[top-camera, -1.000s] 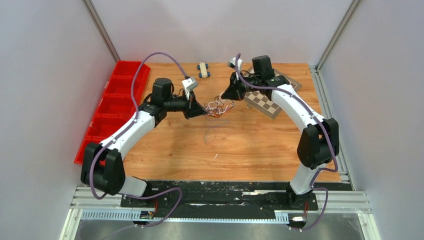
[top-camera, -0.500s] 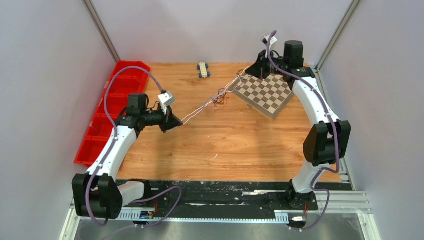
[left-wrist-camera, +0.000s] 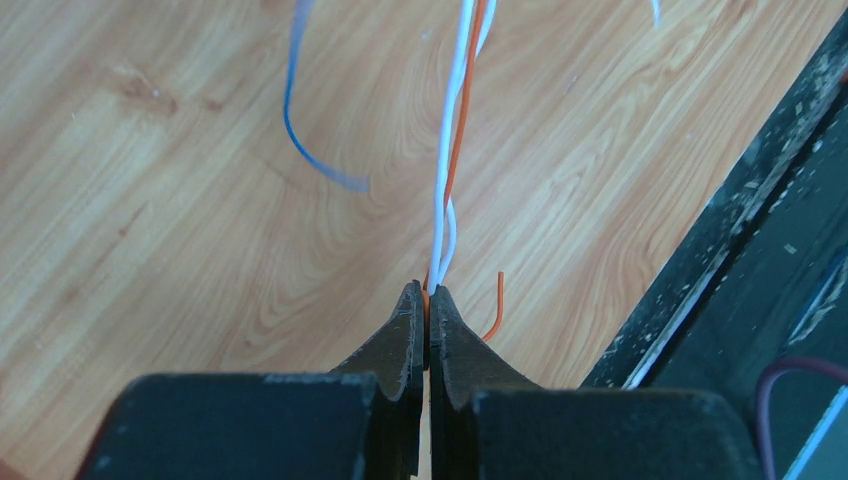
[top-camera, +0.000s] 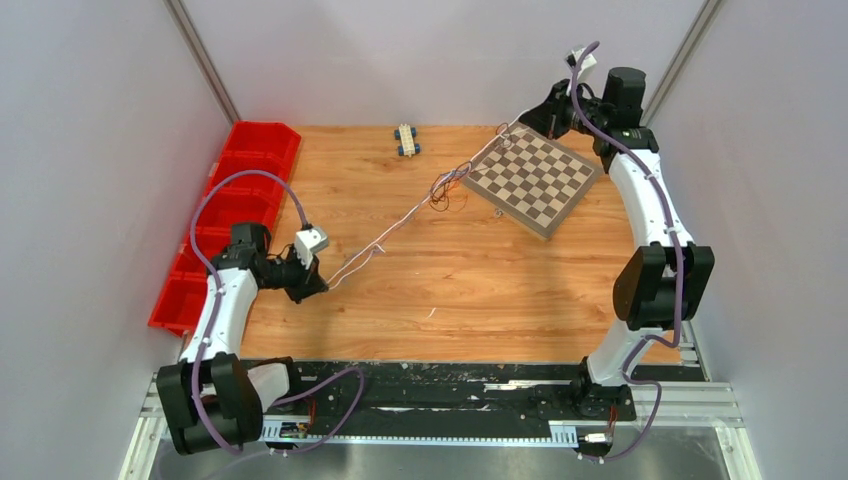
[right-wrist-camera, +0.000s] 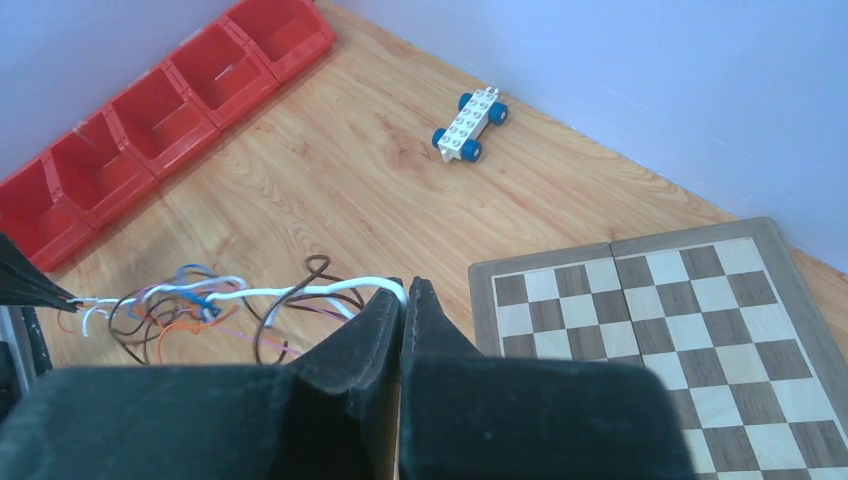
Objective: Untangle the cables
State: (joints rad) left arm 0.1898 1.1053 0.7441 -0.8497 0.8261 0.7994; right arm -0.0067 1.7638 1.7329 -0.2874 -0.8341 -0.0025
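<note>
Cables (left-wrist-camera: 445, 150) are stretched taut diagonally between left gripper (left-wrist-camera: 427, 295) and right gripper (right-wrist-camera: 405, 290), both pinched shut on strands; knot (top-camera: 443, 190) sits nearer the right.

chessboard (top-camera: 535, 180): 1 | wheeled toy brick (top-camera: 406, 139): 1 | red bins (top-camera: 250, 165): four, perhaps five | cables (top-camera: 440, 188): several, tangled

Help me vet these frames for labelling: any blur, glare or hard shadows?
Top external: even, soft light, no glare; the cables are thin but legible. Left wrist: white and orange wires sharp at the left claw, the blue wire blurred. Right wrist: chessboard crisp, the right claw dark, featureless.
</note>
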